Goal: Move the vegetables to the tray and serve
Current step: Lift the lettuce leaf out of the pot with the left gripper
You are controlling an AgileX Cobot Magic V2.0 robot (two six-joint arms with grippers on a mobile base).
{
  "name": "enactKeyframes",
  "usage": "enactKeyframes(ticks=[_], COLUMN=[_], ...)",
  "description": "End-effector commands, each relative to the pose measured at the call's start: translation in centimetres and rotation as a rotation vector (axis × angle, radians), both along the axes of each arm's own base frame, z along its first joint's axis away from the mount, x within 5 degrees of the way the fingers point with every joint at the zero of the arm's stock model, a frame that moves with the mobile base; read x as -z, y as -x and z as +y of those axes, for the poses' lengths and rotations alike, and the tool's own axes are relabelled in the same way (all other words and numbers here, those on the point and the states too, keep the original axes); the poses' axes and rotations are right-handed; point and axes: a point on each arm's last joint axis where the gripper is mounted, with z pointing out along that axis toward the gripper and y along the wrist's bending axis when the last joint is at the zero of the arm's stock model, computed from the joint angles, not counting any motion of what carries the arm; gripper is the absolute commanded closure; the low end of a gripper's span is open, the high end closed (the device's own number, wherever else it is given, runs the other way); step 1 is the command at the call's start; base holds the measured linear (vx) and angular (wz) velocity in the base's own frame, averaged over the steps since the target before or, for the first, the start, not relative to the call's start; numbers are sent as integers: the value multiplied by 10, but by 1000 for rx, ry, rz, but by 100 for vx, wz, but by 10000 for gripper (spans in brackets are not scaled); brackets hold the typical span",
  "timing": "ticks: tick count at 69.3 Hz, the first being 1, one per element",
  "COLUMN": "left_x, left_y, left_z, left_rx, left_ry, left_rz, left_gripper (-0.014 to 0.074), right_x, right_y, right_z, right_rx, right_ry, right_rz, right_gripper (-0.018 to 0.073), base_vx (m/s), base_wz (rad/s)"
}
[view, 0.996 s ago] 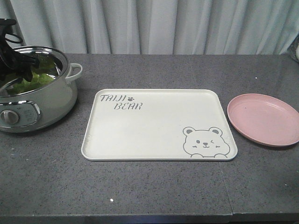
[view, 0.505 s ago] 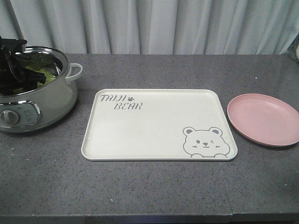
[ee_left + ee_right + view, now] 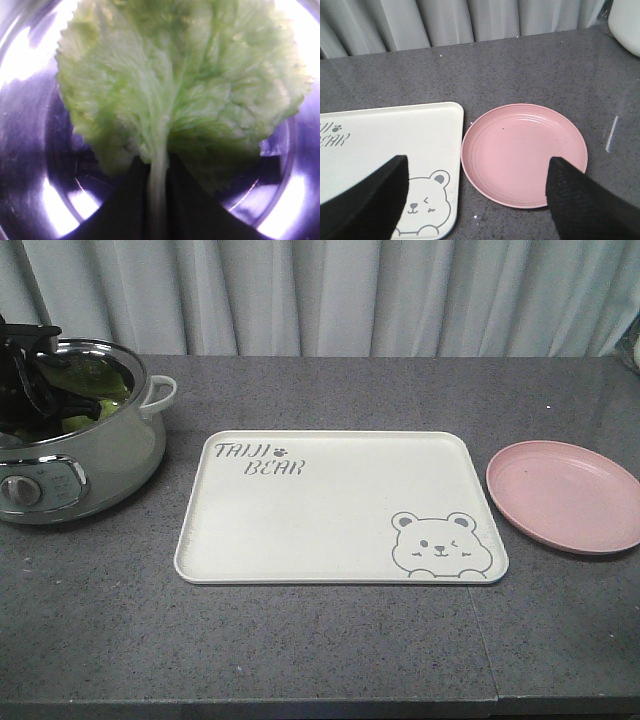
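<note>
Lettuce leaf in the steel pot, at the bench's left edge. Its pale rib runs down between my left fingers. The left gripper is clamped on that rib, with the ruffled blade spread beyond the tips over the shiny pot floor. My right gripper hangs spread wide, holding nothing, facing the gap between the cream tray at mid-bench and the pink plate near the right edge. The grey speckled bench is backed by a pale curtain. Compared with half a second ago, more green shows at the pot's rim; tray and plate are unmoved.
</note>
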Motion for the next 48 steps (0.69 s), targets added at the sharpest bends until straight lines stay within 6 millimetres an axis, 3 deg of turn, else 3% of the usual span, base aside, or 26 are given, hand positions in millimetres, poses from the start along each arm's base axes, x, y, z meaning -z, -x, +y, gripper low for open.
enactKeyframes(ticks=[1, 13, 26, 37, 48], left_x=[-40, -81, -136, -178, -209], left_y=[11, 26, 57, 87, 114], left_z=[-1, -2, -4, -8, -27], left_rx=[8, 4, 0, -25, 17], left_ry=[-11, -19, -27, 6, 184], left_rz=[-90, -217, -366, -482, -573], left_gripper=[603, 603, 603, 603, 603], right_x=[-15, -8, -1, -6, -17], right_y=[-2, -12, -29, -41, -50], right_z=[-1, -1, 6, 21, 39], right_rx=[7, -8, -102, -244, -459], right_ry=[11, -2, -48, -184, -381], right_rz=[-87, -33, -26, -101, -225], right_gripper=[21, 21, 21, 21, 21], base_vx=[0, 0, 0, 0, 0], base_wz=[0, 0, 0, 0, 0])
